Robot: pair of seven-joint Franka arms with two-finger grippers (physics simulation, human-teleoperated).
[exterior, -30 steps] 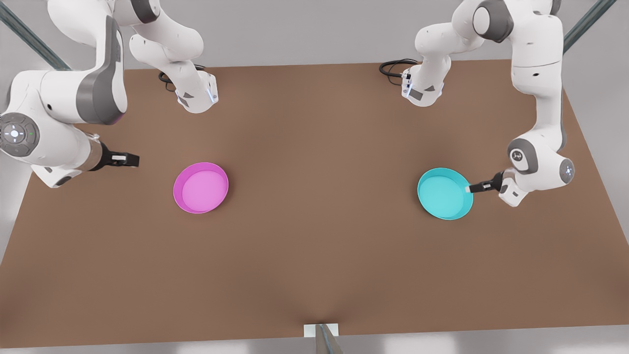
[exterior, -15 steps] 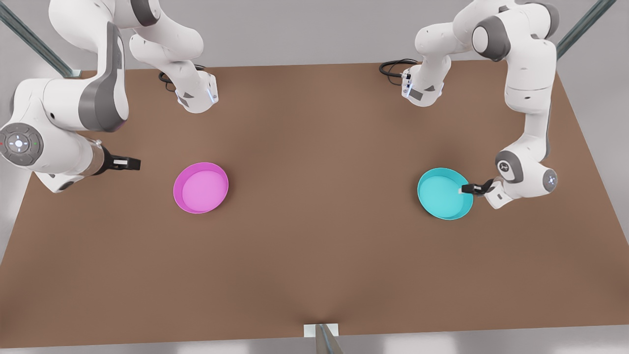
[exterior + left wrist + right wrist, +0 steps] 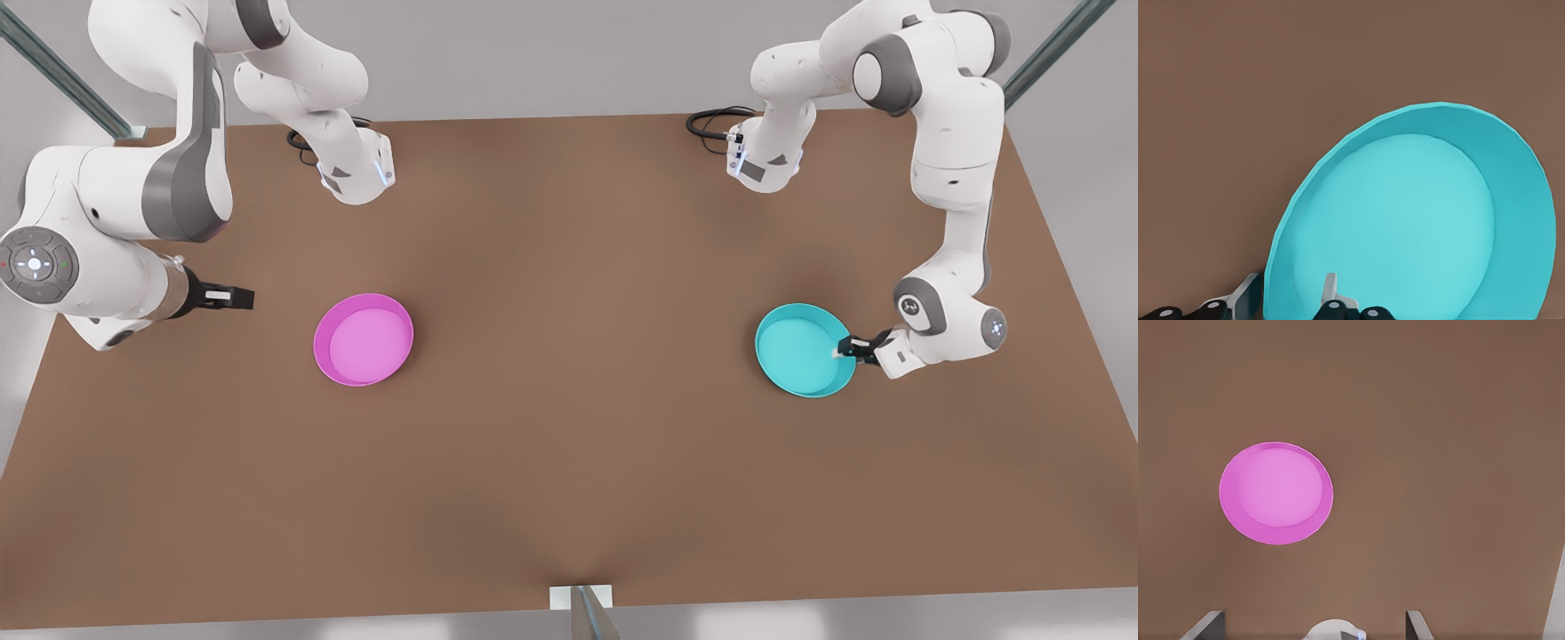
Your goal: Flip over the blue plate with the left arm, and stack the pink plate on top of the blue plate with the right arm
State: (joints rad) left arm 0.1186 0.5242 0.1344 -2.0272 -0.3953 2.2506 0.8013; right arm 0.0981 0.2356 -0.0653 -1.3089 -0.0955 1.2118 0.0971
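Straddling the blue plate's (image 3: 805, 349) rim at right of the frame, the left gripper (image 3: 845, 348) is spread, not yet closed.
One finger (image 3: 1330, 288) is set inside, presumably for flipping; the right gripper (image 3: 229, 299), released, waits left of the pink plate (image 3: 363, 340).

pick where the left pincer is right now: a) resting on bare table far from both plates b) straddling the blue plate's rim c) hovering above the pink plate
b: the left pincer has one finger inside and one outside the rim of the blue plate, open around it.
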